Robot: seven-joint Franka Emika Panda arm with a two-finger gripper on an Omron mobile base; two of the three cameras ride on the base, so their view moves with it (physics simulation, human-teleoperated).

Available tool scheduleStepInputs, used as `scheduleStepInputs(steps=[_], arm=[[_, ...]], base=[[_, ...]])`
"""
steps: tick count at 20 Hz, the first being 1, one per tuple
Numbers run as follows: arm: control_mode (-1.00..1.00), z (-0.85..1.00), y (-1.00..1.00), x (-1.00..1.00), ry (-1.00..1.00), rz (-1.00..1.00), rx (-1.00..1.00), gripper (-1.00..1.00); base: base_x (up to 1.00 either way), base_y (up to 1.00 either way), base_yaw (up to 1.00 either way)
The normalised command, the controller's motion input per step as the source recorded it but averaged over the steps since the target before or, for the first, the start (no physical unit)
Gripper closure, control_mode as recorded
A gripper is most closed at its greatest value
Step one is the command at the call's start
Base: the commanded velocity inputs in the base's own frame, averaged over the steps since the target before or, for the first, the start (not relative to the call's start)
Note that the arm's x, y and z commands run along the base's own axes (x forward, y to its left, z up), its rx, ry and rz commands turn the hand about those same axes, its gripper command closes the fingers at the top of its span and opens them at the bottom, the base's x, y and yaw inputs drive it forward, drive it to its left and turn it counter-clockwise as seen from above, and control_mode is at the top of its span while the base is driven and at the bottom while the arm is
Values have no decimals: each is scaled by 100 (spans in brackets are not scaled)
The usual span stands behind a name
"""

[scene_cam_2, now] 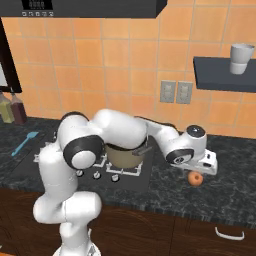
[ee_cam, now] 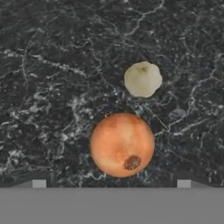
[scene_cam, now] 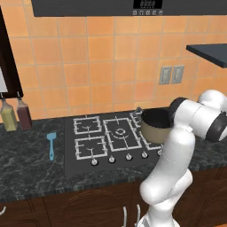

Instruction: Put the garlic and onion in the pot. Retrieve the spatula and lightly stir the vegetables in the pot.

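In the hand view a round orange onion (ee_cam: pixel 122 145) lies on the dark marble counter, with a smaller pale garlic (ee_cam: pixel 142 79) just beyond it. My gripper (ee_cam: pixel 111 184) hangs open straight above the onion, its tips standing wide on either side and touching nothing. From the right base view the hand (scene_cam_2: pixel 202 169) hovers over the onion (scene_cam_2: pixel 196 178), right of the stove. The tan pot (scene_cam: pixel 154 126) sits on the stove's right burner, partly behind my arm (scene_cam_2: pixel 124 154). The light-blue spatula (scene_cam: pixel 52 144) lies on the counter left of the stove (scene_cam_2: pixel 25 143).
The gas stove (scene_cam: pixel 108 135) fills the counter's middle, with knobs along its front. Two bottles (scene_cam: pixel 16 116) stand at the back left by the wall. A dark shelf (scene_cam_2: pixel 225 75) with a white cup (scene_cam_2: pixel 241 58) hangs above the right counter.
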Motion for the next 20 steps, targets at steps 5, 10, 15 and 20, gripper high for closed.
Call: scheduleStepInputs(steps=[5, 10, 15, 20], arm=[[-100, -44, -33, 20, 1, 3, 6, -100], [-100, -26, -38, 10, 0, 1, 6, -100], [-100, -23, -11, 14, 0, 2, 6, 100], [-100, 42, 18, -15, -13, 3, 8, 100]], base=[[0, 0, 0], [0, 0, 0], [0, 0, 0], [0, 0, 0]])
